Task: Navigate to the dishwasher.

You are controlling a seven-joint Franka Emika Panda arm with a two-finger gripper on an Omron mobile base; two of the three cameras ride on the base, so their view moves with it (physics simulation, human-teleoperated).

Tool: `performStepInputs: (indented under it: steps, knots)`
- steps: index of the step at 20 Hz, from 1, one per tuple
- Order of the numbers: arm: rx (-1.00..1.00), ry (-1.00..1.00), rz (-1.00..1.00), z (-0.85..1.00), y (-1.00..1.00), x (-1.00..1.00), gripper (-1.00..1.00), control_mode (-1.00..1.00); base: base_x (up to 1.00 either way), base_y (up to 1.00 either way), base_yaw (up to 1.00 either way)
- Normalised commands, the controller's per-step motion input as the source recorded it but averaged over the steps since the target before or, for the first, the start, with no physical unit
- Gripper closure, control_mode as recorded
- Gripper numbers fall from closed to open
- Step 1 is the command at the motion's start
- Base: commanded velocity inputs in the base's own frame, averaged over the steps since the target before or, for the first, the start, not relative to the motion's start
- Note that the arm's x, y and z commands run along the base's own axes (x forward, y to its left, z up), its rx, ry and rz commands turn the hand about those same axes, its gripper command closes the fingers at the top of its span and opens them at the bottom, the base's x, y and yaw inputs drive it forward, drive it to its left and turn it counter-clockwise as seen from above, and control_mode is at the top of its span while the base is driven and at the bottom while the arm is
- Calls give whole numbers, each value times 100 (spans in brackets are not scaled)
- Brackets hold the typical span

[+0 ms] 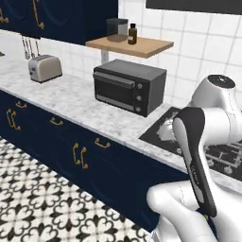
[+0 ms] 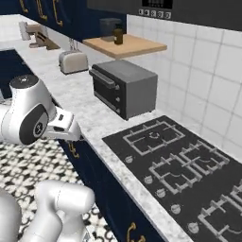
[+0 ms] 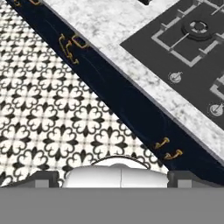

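left base view, counter: marble worktop (image 1: 71,97) runs from far left to near right; its right end is cut off behind the arm.
left base view, appliances: toaster (image 1: 44,68) far left, dark toaster oven (image 1: 128,86) mid-counter, both fully visible.
left base view, shelf: wooden shelf (image 1: 130,46) above the oven carries a grey canister (image 1: 116,29) and a brown bottle (image 1: 132,34); labels too small to read.
left base view, cooktop: black hob (image 1: 163,130) mostly hidden by the white arm (image 1: 208,142).
left base view, cabinets: navy doors with gold handles (image 1: 80,156) under the counter; none of the fronts is light grey.
right base view, cooktop: hob (image 2: 189,172) near right, burner grates and knobs clear, right edge cropped.
right base view, oven: toaster oven (image 2: 124,87) left of the hob, toaster (image 2: 73,61) farther back.
right base view, far corner: knife block or similar (image 2: 35,35) at far left, too blurred to identify.
right base view, arm: wrist joint (image 2: 30,116) and hand cover the cabinet fronts at left.
hand view, gripper: gripper (image 3: 113,177) at the bottom edge; both fingertips show with a wide gap between them, so the gripper is open.
hand view, scene: patterned tile floor (image 3: 52,118), navy cabinet front, marble edge, hob corner (image 3: 183,48).
dishwasher: cannot locate it; every front in sight is navy.
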Motion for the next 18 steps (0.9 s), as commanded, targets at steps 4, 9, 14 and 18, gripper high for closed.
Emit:
performStepInputs:
  steps: [4, 9, 14, 18]
  knots:
    - [0, 0, 0, 0, 0, 0, -100, 100, 0, 57, 78]
    - [0, 0, 0, 0, 0, 0, -100, 100, 2, 42, 81]
    - [0, 0, 0, 0, 0, 0, -100, 100, 94, 39, 48]
    - [0, 0, 0, 0, 0, 0, -100, 100, 100, 28, 10]
